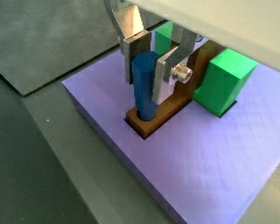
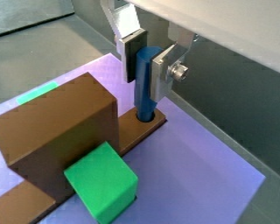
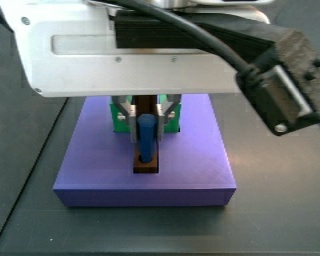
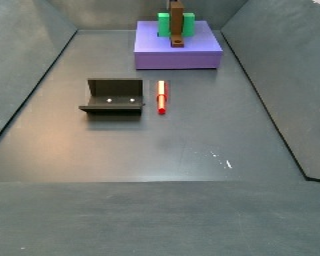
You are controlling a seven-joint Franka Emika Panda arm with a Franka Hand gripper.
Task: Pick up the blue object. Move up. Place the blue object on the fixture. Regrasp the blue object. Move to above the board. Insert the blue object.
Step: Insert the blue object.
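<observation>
- Silver fingers (image 1: 168, 68) of the gripper (image 1: 152, 63) clamp the blue peg (image 1: 143, 83) upright above the board (image 1: 213, 162).
- Its lower end sits in the brown bar (image 2: 130, 133), beside green blocks (image 1: 227, 80).
- Far off, the fixture (image 4: 112, 97) and red peg (image 4: 162, 96) lie on the floor.

real robot test cell: bare grey walled floor (image 4: 149, 150), flat-coloured untextured blocks

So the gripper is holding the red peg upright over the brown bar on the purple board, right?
Not quite: the peg in the gripper is blue, as both wrist views show. The red peg lies on the floor beside the fixture. The rest is right.
</observation>
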